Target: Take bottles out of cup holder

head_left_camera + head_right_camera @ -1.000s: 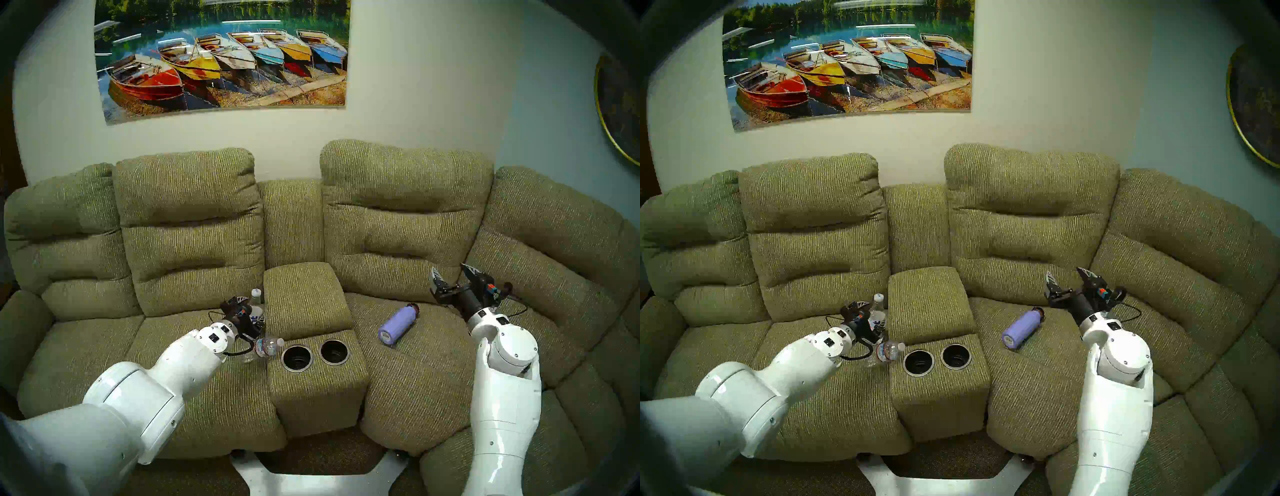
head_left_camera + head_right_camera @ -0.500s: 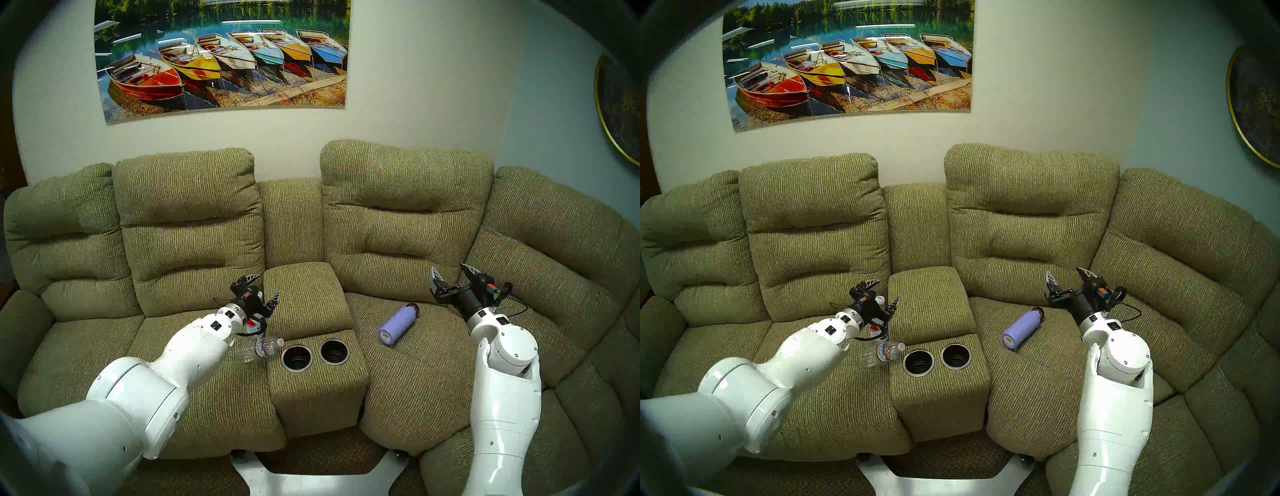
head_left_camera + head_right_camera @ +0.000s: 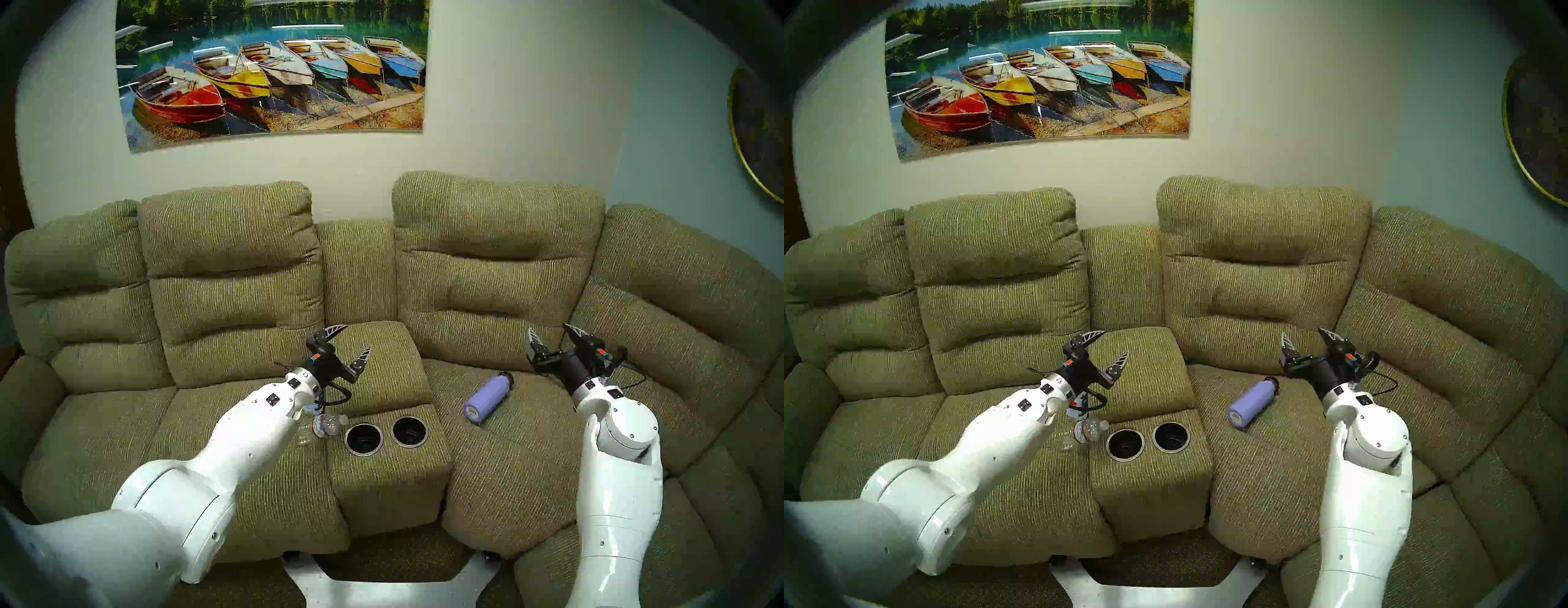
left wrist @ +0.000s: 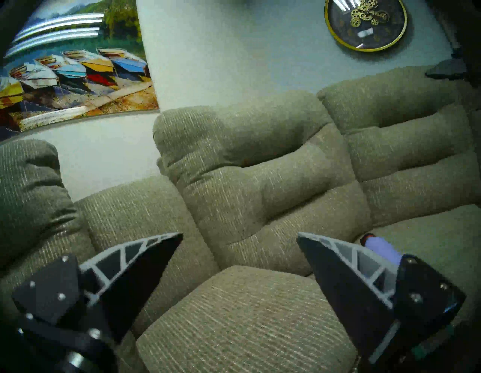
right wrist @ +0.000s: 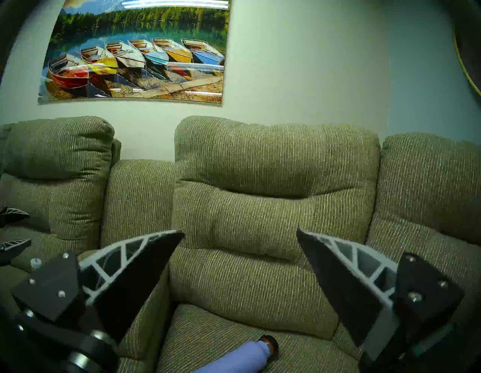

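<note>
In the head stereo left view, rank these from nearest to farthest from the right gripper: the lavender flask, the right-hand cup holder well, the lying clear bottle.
From the right gripper:
1. Lavender flask, on the seat just left of it.
2. Right-hand cup holder well, on the console front.
3. Lying clear bottle, on the seat left of the console.

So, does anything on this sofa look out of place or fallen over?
Yes. A small clear plastic bottle with a white cap lies on its side on the seat, against the console, beside the empty black cup holder wells with silver rims. A lavender metal flask also lies tipped over on the other seat. Nothing looks spilled.
</note>
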